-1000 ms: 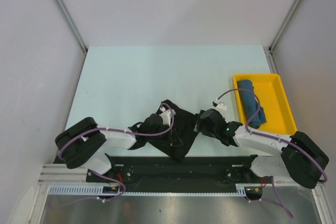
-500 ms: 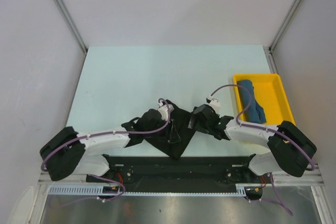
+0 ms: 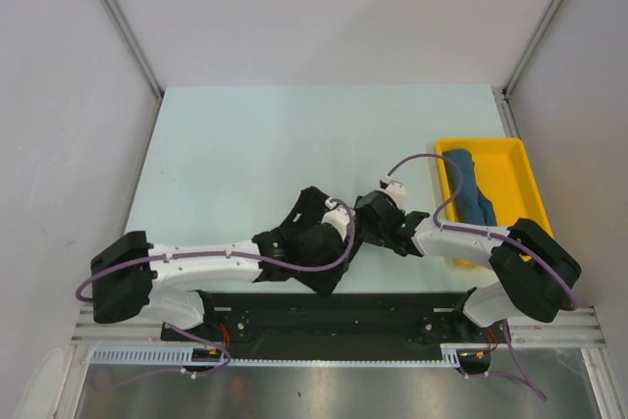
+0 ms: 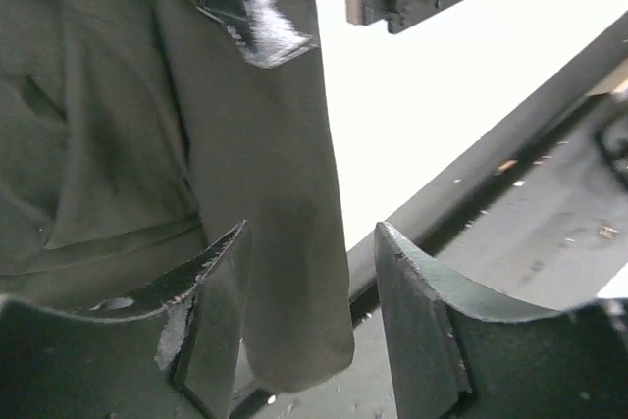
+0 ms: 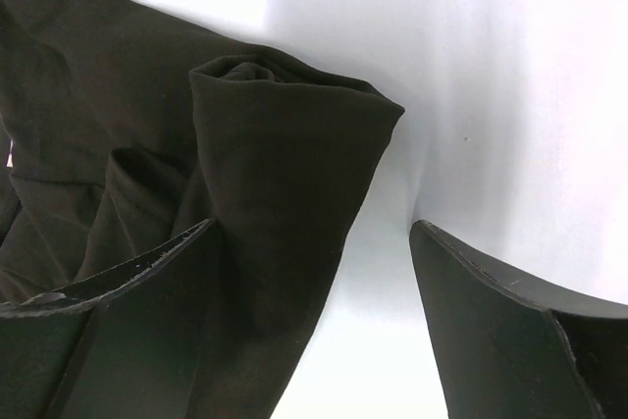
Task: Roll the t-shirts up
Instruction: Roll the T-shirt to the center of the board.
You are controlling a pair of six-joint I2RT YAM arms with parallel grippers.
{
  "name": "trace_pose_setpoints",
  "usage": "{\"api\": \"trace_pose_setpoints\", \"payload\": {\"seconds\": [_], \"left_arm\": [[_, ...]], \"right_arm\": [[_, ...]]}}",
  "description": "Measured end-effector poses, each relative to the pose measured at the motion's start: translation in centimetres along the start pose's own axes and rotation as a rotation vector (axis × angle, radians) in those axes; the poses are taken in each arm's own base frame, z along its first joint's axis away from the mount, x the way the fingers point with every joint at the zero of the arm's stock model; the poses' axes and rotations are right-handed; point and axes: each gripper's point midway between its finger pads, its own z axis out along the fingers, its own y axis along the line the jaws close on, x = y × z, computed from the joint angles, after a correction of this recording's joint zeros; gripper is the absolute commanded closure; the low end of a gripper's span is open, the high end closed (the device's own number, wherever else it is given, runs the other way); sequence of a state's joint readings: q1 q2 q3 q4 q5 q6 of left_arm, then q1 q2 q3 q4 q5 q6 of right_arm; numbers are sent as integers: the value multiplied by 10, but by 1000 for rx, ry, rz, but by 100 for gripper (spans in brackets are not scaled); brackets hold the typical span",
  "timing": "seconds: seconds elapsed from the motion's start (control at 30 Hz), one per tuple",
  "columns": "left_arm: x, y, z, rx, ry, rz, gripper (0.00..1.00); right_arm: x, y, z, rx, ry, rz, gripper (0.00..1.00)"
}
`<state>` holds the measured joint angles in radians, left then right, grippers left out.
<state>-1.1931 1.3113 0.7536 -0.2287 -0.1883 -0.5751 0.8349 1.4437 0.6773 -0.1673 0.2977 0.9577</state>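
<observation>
While the teal tee [image 3: 469, 188] sat rolled in the yellow tray [image 3: 512, 172], the black tee [image 5: 285, 174] lay bunched at the near edge of the table [image 3: 245, 144]. The left gripper [image 4: 312, 242] and right gripper [image 5: 314, 225] both hung spread around its folds, pinching nothing, probably lining up a fresh grab.

I read the black t-shirt [image 5: 285, 174] at 6 o'clock as plain black against the pale mint-green table [image 3: 245, 144]. At 3 o'clock, the teal-blue t-shirt [image 3: 471, 193] shows dark teal against the bright yellow tray [image 3: 515, 179]; the cables [image 3: 412, 161] are purple.
</observation>
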Motion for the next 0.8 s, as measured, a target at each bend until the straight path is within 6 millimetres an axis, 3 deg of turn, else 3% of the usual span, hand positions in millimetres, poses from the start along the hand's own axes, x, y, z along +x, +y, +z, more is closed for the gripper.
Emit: {"api": "trace_pose_setpoints", "payload": {"seconds": [0.23,0.33,0.43,0.47,0.5,0.6,0.8], "left_arm": [[3,-3,16,-144,19,117,41],[11,1,23,-202,31,164,45],[21,14,32,-271,52,202,70],[23,18,34,-288,56,209,86],[23,20,36,-301,56,215,91],[20,18,36,-288,39,225,100],[20,10,38,-118,0,133,100]], "right_arm": [[-1,0,1,-2,4,5,16],[-2,0,1,-4,8,11,16],[-2,1,1,-5,8,9,16],[-1,1,1,-6,9,8,16],[-1,1,1,-6,9,9,15],[-2,1,0,-7,7,10,13],[-14,-7,-17,4,-19,24,11]]}}
